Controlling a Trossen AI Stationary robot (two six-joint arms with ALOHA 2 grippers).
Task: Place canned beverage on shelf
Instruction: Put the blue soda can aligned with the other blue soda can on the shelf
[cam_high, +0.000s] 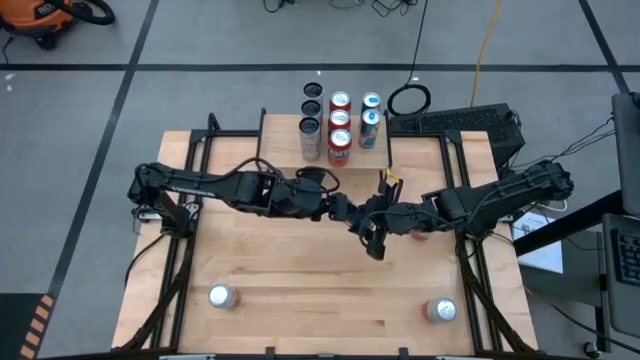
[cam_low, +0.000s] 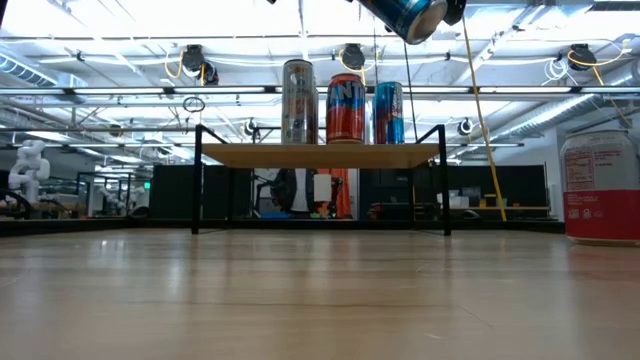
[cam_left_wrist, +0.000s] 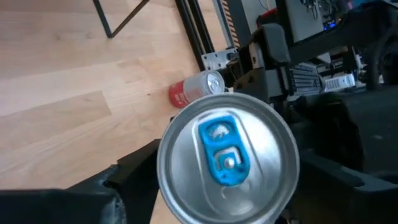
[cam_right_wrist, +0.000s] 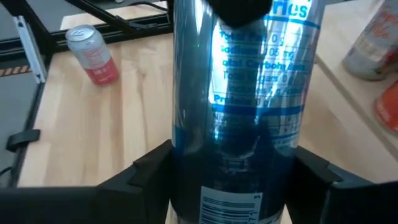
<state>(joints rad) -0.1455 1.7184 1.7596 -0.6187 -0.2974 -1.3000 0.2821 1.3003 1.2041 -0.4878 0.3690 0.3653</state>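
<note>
Both arms are matte black, built from slim jointed segments with rounded housings at the joints. Thin black cables loop loosely along the left arm (cam_high: 215, 186) and the right arm (cam_high: 500, 195). The right gripper's fingers (cam_right_wrist: 152, 165) are broad, flat, angular black plates with bevelled edges and no visible markings.

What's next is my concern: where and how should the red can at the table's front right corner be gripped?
Its mid-body, from the side, fingers level. The red can stands upright, straight-walled, with bare tabletop around it. The right gripper, nearest, holds the blue can now.
</note>
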